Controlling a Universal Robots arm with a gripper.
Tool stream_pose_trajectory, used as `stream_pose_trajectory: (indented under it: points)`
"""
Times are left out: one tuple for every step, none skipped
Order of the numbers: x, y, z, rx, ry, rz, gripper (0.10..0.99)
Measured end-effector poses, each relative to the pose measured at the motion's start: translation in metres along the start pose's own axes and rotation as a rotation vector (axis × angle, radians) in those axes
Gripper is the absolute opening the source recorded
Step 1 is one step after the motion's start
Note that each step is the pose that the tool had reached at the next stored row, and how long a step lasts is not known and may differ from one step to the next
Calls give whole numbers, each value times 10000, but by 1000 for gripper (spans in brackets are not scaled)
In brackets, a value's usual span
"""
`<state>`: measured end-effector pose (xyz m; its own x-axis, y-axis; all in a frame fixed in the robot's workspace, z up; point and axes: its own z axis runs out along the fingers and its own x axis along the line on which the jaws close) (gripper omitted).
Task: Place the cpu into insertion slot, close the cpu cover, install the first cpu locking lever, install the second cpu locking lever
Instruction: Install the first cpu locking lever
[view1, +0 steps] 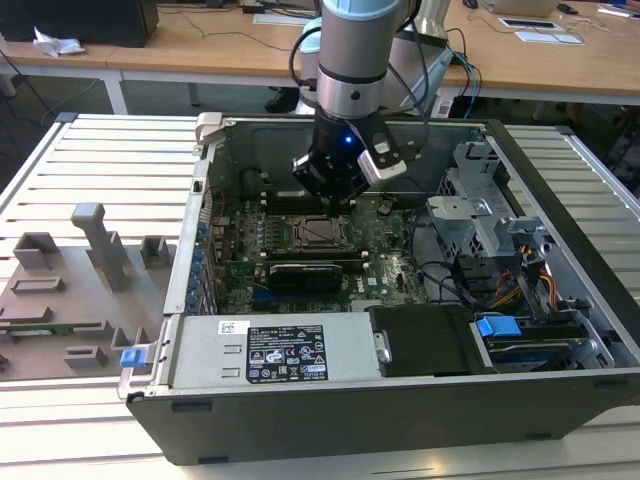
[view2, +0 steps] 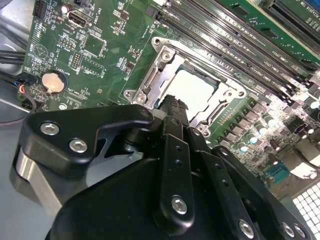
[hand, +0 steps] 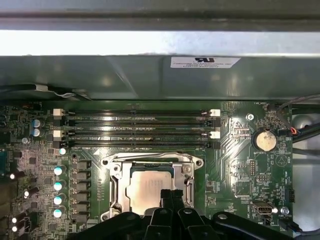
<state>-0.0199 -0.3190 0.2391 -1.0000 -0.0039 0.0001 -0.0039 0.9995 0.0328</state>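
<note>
Inside the open computer case (view1: 560, 200), at the exterior view's centre, the tool (view1: 335, 200) hangs just above the insertion slot (view1: 322, 233). In both wrist views the cpu (hand: 150, 184) lies flat in that slot, with the cpu cover (hand: 117, 176) down around it. The tool's fingers (view2: 175, 107) are pressed together, holding nothing. Memory slots (hand: 137, 130) run beside the socket, and a coin battery (hand: 264, 141) sits on the green board.

The cpu (hand: 147, 186) sits framed by the cpu cover (hand: 116, 186), pincer (hand: 171, 196) at its edge.
</note>
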Motion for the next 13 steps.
stream_pose_trajectory:
  points:
    - [0,0,-8,0,0,0,106]
    - [0,1,-23,-1,0,0,106]
    - [0,2,-46,-1,-1,0,106]
    - [0,3,-79,-1,0,0,106]
    - [0,3,-100,0,0,0,106]
    - [0,4,-120,0,0,0,106]
    - [0,5,-137,0,0,0,106]
    - [0,5,-151,0,0,0,106]
    - [0,6,-169,-1,0,0,106]
    - [0,6,-184,0,0,0,106]
    - [0,7,-212,1,0,0,106]
    - [0,9,-263,-1,0,-1,106]
    - [0,10,-283,-2,-1,0,106]
